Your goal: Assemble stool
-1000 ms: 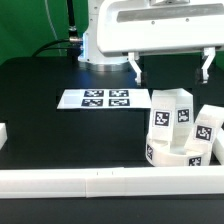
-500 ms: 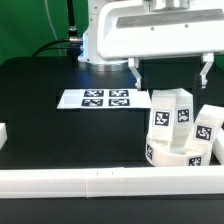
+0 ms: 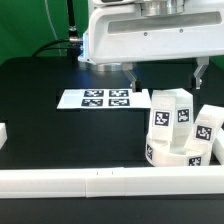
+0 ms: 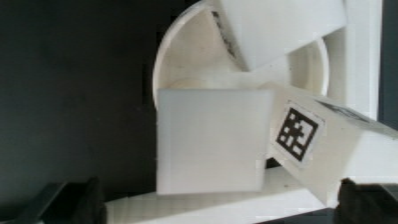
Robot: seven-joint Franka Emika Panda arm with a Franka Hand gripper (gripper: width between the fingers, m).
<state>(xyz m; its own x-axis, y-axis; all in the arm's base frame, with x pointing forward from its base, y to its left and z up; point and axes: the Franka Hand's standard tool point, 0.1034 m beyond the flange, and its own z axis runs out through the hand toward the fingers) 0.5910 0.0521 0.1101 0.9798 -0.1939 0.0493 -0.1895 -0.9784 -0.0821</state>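
Observation:
The stool parts are white plastic pieces with black-and-white tags, clustered at the exterior view's right. The round seat [image 3: 178,156] lies flat, with a tall leg [image 3: 171,113] upright on or just behind it. Other legs [image 3: 210,126] lean beside it. My gripper [image 3: 167,74] hangs open above the tall leg, and its dark fingers [image 3: 133,74] stand wide apart with nothing between them. In the wrist view a leg's blank white face fills the middle, with a tagged leg to its right. The seat's curved rim [image 4: 166,55] shows behind it, and the gripper [image 4: 222,208] straddles the leg from above.
The marker board [image 3: 103,99] lies flat on the black table, to the exterior view's left of the parts. A long white border rail [image 3: 90,182] runs along the front edge. A small white block [image 3: 3,134] sits at the left edge. A green backdrop stands behind.
The gripper has come down a little toward the upright leg, staying open. The stool parts have not moved.

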